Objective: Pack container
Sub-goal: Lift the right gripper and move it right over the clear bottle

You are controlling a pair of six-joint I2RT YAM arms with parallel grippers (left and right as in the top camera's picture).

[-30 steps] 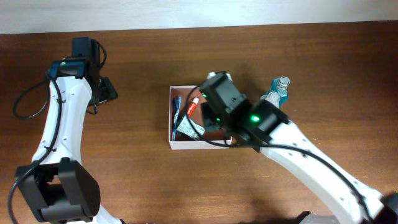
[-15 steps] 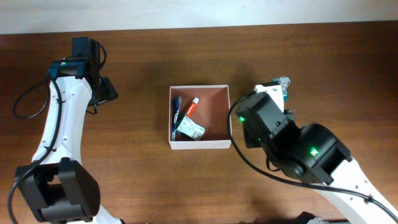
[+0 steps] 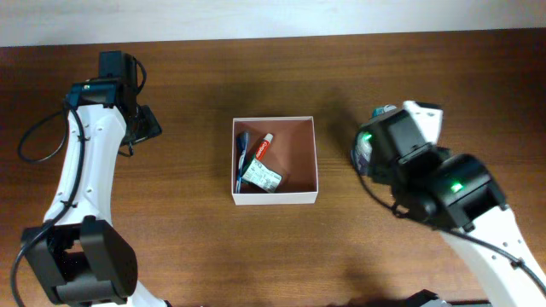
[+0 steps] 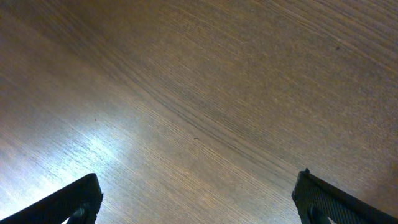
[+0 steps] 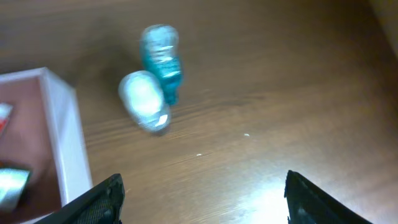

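Bottle [image 5: 163, 62] is ahead of my right claw [image 5: 204, 186], slightly to its left, near the container [image 5: 65, 143] wall on tabletop [image 5: 280, 93]; this claw is open and empty, and nearer than my left claw [image 4: 199, 199], open too

Worktop [image 5: 280, 93]: brown wood grain, with a patch of glare low in the frame.

Box [image 5: 65, 143]: only one corner shows, at the left edge. The wall is white and the inside reddish-brown. Two contents are cut off by the frame edge, a red-and-white item [image 5: 4, 115] above and a pale greenish item [image 5: 12, 186] below. Both are too blurred to identify.

Teal bottle [image 5: 163, 62]: on the worktop near the box, outside it. A pale rounded item [image 5: 144, 99] overlaps its lower left; contact cannot be confirmed.

Jaws: set wide apart at the lower corners, nothing between them.

Whole view blurred.
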